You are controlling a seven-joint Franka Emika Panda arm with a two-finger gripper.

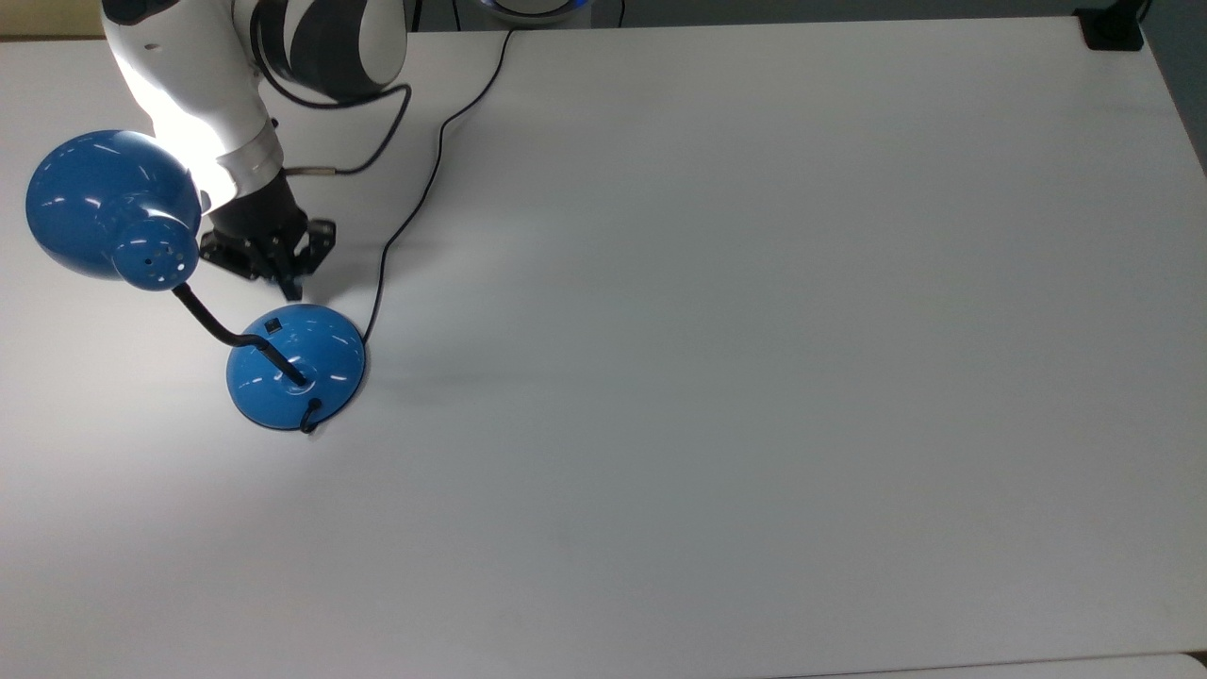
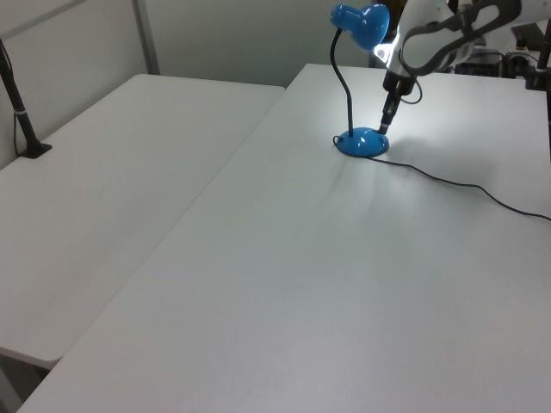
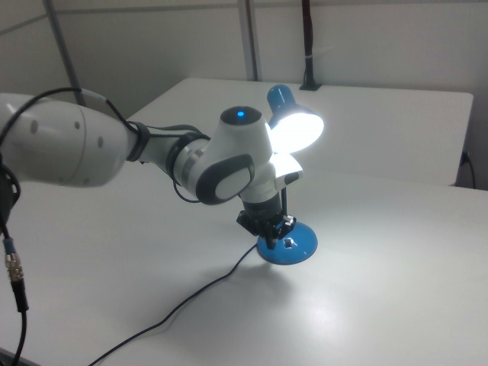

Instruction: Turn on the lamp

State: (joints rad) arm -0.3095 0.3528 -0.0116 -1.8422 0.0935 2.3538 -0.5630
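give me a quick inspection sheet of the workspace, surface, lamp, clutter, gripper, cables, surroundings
surface: white table, bare apart from the lamp and its cord.
job's things: lamp upright near the top view's left edge; shade glowing, lit; small black switch exposed on the blue base.
clutter: nothing seen.
grippers: gripper just off the base, apart from the switch, holding nothing.
cables: lamp's black cord runs from the base to the table's far edge in the top view; a cable loops at the arm's wrist.
surroundings: second white table alongside; black post on it.
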